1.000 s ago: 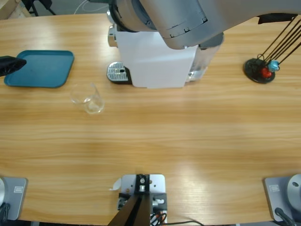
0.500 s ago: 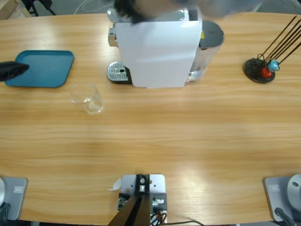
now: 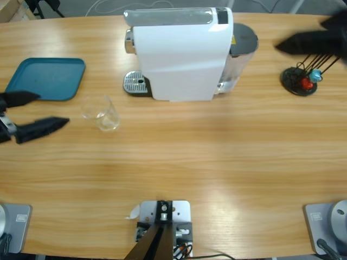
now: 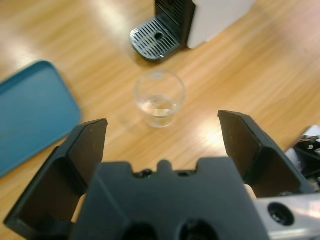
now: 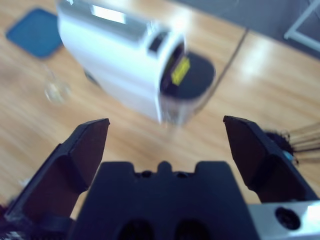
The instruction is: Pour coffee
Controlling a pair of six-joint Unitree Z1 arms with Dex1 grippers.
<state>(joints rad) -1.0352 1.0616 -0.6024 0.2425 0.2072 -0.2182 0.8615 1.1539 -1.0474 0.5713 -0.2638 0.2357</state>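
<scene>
A small clear glass tumbler stands upright on the wood, in front and to the left of the white coffee machine. Through the glass I see a thin layer of clear liquid at its bottom. My left gripper is open just left of the tumbler, apart from it; the left wrist view looks between the spread fingers straight at the glass. High over the table's far right, my right gripper is open and empty, looking down at the machine.
A blue tray lies at the far left, behind the left gripper. The machine's round drip grate sits beside the tumbler. A black stand with thin rods is at the far right, under the right gripper.
The large silver arm that hid the machine's top has swung off to the upper right. My left gripper has come in from the left edge toward the tumbler, its jaws now spread.
</scene>
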